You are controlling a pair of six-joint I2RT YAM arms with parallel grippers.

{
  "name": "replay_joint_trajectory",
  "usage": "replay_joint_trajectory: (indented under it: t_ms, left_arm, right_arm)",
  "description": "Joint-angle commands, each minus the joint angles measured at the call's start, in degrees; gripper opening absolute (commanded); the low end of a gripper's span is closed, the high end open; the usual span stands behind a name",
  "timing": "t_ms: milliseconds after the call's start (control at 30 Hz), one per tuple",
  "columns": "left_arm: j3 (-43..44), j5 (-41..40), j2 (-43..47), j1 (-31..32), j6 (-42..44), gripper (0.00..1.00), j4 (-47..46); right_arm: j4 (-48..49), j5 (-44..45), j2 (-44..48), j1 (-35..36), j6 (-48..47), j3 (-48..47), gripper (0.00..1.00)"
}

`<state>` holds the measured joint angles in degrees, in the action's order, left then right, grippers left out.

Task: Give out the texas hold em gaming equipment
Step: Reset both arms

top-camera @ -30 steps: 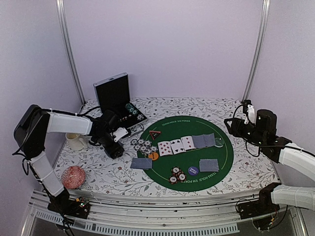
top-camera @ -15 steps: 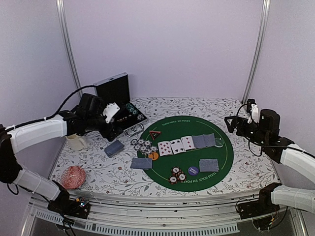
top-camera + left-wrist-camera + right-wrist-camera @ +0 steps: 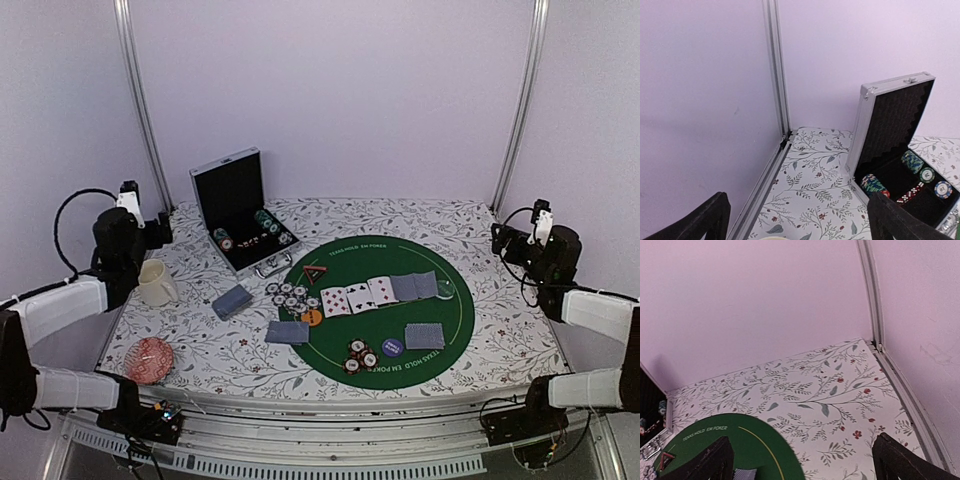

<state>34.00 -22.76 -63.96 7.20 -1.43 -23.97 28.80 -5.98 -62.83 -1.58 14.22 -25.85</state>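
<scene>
Two claws stand spread and empty: the left claw (image 3: 797, 220) near the open case (image 3: 890, 125), the right claw (image 3: 802, 460) over the bench (image 3: 400, 215) at its right edge. On the green mat (image 3: 450, 320) lie playing cards (image 3: 378, 290) and poker chips (image 3: 360, 355).

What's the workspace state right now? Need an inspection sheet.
Surface: floral table with a round green mat.
Job's things: card row on mat, three face up, two face down; three face-down card piles, one off the mat; chips at mat's left edge and near edge; orange button; purple button; marker.
Clutter: open case holding more chips; mug; red round object.
Claws: left claw open, empty; right claw open, empty.
Cables: loops at both wrists, off the table.
Surroundings: lilac walls, metal posts.
</scene>
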Motion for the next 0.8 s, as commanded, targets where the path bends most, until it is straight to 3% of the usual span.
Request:
replay_joint_trajectory:
  t_ms: [0,67,167,267,400,467,567,667,767]
  left_arm:
    - [-10.1,-10.5,-1.9,-0.3,-2.6,0.98,-19.6]
    - [-14.7,-13.2,-3.7,-0.5,-0.9,0.98,-28.3]
    - [-17.9,-14.9,-8.0,-0.6,-0.2,0.98,-35.0]
    - [-19.7,-12.7,-11.9,-0.5,-0.8,0.98,-38.2]
    - [-24.2,-8.9,-17.2,-0.7,0.4,0.98,-51.1]
    - [-24.3,-6.3,-20.7,-1.1,1.8,0.98,-57.1]
    - [-21.9,-0.3,-21.1,-1.4,2.3,0.98,-51.0]
    - [-22.9,2.8,-26.9,-1.8,5.1,0.98,-60.5]
    - [-20.9,4.1,-24.9,-2.7,2.9,0.98,-52.5]
  right_arm:
    - [15.8,-0.3,-6.9,-5.2,0.5,5.0,0.99]
    - [22.5,0.4,-9.9,-6.2,0.7,7.5,0.99]
    - [24.2,-4.3,-11.5,-8.8,2.3,7.1,0.99]
    - [26.0,-6.1,-9.8,-8.8,-1.0,8.6,0.99]
    - [33.8,1.4,-8.5,-8.8,-5.1,14.8,0.99]
    - [40.2,0.5,-11.9,-8.8,-5.3,16.7,0.99]
    - [49.7,-5.0,-19.4,-8.8,-6.0,17.0,0.99]
    - [46.6,-8.2,-19.8,-8.8,-7.6,15.3,0.99]
    - [46.9,-14.0,-22.8,-7.6,-10.5,13.7,0.99]
